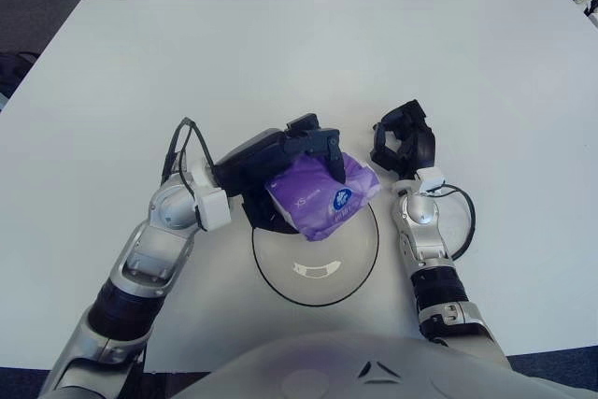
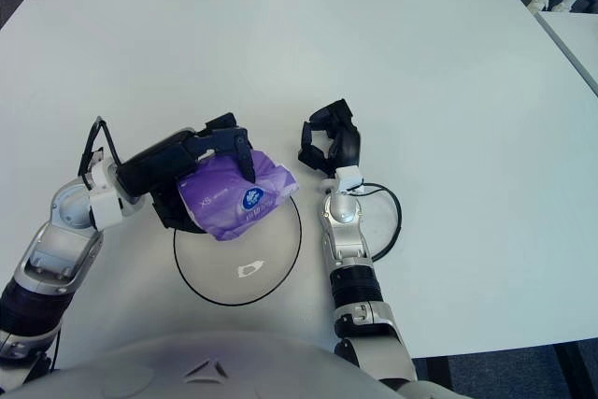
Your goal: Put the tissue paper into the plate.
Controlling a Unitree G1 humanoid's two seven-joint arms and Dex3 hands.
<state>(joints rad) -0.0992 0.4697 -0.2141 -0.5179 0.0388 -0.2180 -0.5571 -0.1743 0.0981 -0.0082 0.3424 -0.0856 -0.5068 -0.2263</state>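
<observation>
Purple pack: the tissue paper (image 1: 322, 197) is a soft purple pack with a blue round mark. It hangs over the top edge of the plate, at about 12 o'clock on the plate.
Left robot hand: the left robot hand (image 1: 285, 161) grips the pack from the left side. Its dark fingers (image 1: 318, 142) wrap over the top of the pack.
Plate: the plate (image 1: 360, 263) is clear with a dark rim. It sits on the white surface (image 1: 280, 53), close to the robot's body. Nothing else is inside it.
Where the pack is now: I think it is not set down yet. Part of it sticks out past the rim toward 1 o'clock.
What could go wrong: the pack is squishy and slippery. If the hand lets go now, I think the pack may land on the rim and tip out onto the surface.
Another worry: the hand is low over the plate. If it pushes down, it could bump the rim and slide the plate.
Right robot hand: the right robot hand (image 1: 404, 142) holds nothing, with its fingers curled in. It shows just beside the plate at 2 o'clock, near the corner of the pack. It could get bumped.
Wires: a thin black wire (image 1: 464, 221) loops by the right wrist, at 3 o'clock from the plate. It is not in the way.
</observation>
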